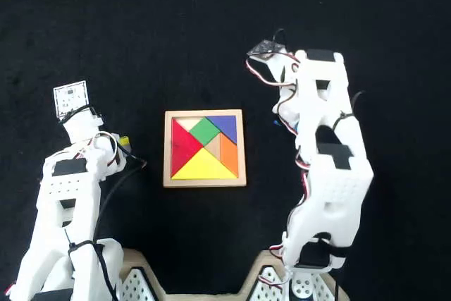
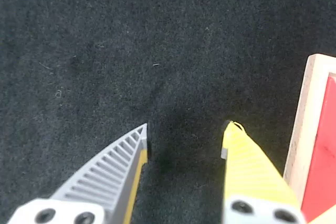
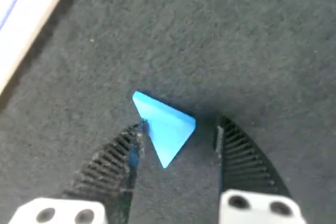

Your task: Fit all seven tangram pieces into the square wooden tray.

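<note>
Both part open, left gripper beside tray edge, right gripper straddling blue triangle

Blue triangle: in high view nearly all hidden under right arm, 3 o'clock of tray. Tray cut by frame edge in both wrist views.

Left hand part open over black cloth, wooden tray beside.
</note>
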